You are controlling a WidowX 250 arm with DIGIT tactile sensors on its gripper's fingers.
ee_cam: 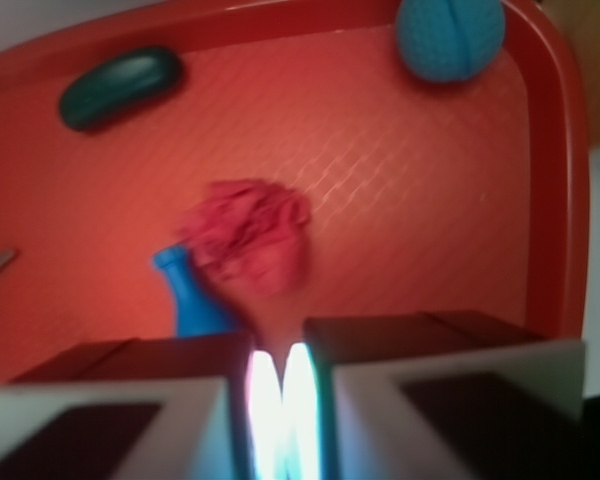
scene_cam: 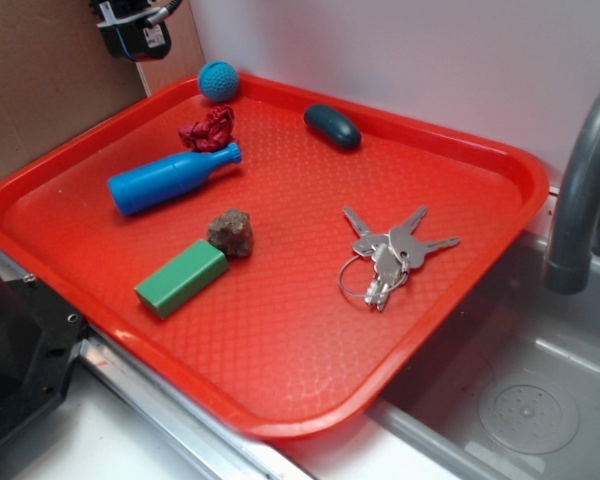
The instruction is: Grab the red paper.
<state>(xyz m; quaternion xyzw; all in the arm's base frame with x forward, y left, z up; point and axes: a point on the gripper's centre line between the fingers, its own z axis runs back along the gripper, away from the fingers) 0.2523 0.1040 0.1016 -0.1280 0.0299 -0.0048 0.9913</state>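
Note:
The red paper (scene_cam: 208, 130) is a small dark red crumpled wad. It lies on the red tray (scene_cam: 280, 340) near the back, between the teal ball (scene_cam: 218, 80) and the neck of the blue bottle (scene_cam: 170, 178). My gripper (scene_cam: 132, 38) hangs high over the tray's back left corner, apart from the paper. In the wrist view the paper (ee_cam: 248, 238) shows blurred just ahead of my gripper (ee_cam: 277, 352). Its fingers (ee_cam: 380, 400) are pressed together with only a thin bright slit between them. I see nothing held.
On the tray also lie a dark teal oval object (scene_cam: 332, 126), a brown rock (scene_cam: 231, 231), a green block (scene_cam: 180, 278) and a bunch of keys (scene_cam: 390, 258). A grey faucet (scene_cam: 580, 190) and sink (scene_cam: 520, 400) are at the right. A cardboard wall (scene_cam: 40, 90) stands behind left.

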